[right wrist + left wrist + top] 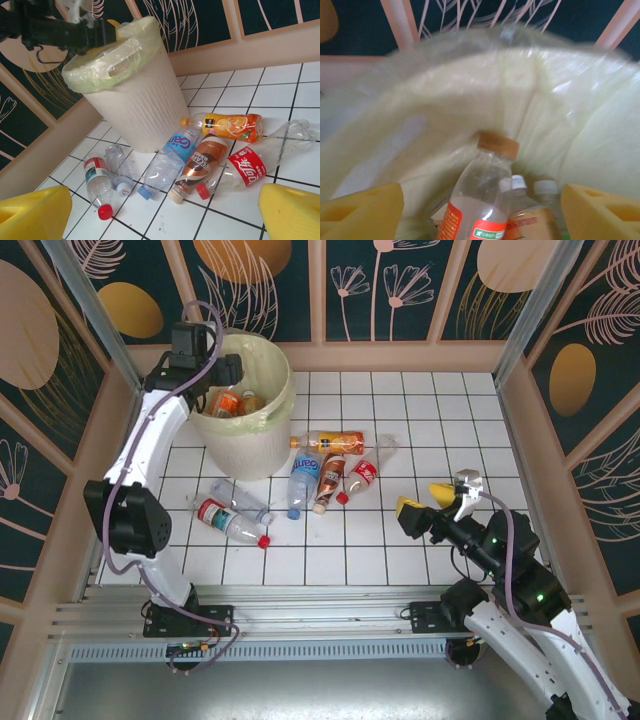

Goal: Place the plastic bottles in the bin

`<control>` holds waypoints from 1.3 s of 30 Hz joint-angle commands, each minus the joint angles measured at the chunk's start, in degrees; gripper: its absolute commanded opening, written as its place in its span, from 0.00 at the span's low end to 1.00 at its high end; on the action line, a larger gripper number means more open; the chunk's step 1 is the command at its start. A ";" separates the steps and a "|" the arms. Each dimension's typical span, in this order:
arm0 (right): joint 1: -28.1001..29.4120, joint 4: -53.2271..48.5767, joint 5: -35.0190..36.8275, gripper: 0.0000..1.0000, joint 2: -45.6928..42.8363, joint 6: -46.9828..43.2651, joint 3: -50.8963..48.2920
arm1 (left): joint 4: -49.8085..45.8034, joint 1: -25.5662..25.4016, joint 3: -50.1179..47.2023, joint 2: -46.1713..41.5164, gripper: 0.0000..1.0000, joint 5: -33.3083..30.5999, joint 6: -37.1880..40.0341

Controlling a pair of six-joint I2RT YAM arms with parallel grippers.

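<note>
From above, the left gripper (222, 373) hangs over the round cream bin (245, 445); clear plastic bottles (305, 480) lie on white tiles (400, 550) beside it. Left wrist: its yellow pads (365, 210) stand apart above bottles on the crinkled liner (560, 100). Right wrist: the right gripper (165, 215) is spread wide, empty.

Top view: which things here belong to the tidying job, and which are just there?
Part of the job:
- the bin
- the bottles inside it
- the bottles on the table, among them the orange bottle, blue-label bottle, brown-label bottle, red-label bottle and red-capped bottle

Just there:
- the tiled table
- the patterned walls
</note>
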 commanded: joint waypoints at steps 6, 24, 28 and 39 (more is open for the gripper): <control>0.48 1.14 0.25 0.97 -0.59 -0.31 -0.74 | 7.03 -0.20 -4.20 -12.15 0.99 8.36 -1.42; 0.45 1.20 -2.02 0.99 0.56 -0.61 -0.69 | 8.25 -20.53 -30.94 -38.50 0.99 8.09 -8.35; 0.49 1.80 -4.69 0.99 0.56 -1.18 -0.88 | 8.10 -28.82 -38.04 -41.46 0.99 5.22 -11.83; 0.44 1.51 -3.64 0.99 0.29 -0.76 -0.79 | 8.92 -44.02 -42.69 -31.09 0.94 -0.68 -14.90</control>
